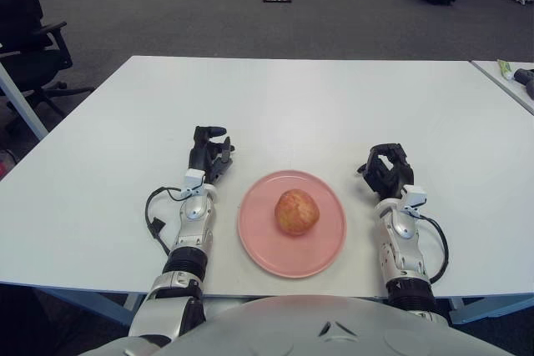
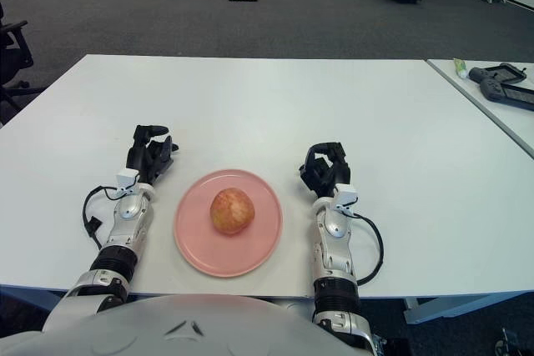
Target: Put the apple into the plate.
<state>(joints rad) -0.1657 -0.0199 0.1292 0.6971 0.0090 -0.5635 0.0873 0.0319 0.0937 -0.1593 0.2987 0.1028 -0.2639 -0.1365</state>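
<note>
Apple (image 1: 297, 211) sits in plate (image 1: 292, 223) near desk (image 1: 292, 106) front edge. Left hand (image 1: 209, 154) released, right hand (image 1: 386, 170) clenched empty. You need no further move; task looks complete.

White table (image 1: 292, 97) with 1 pink plate (image 1: 254, 239) near its front edge

The apple (image 1: 297, 211) sits on the pink plate (image 1: 259, 239) between both idle robot hands.

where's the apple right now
The apple sits on the pink plate near the table's front edge, between the left hand and the right hand, neither touching it.
</note>
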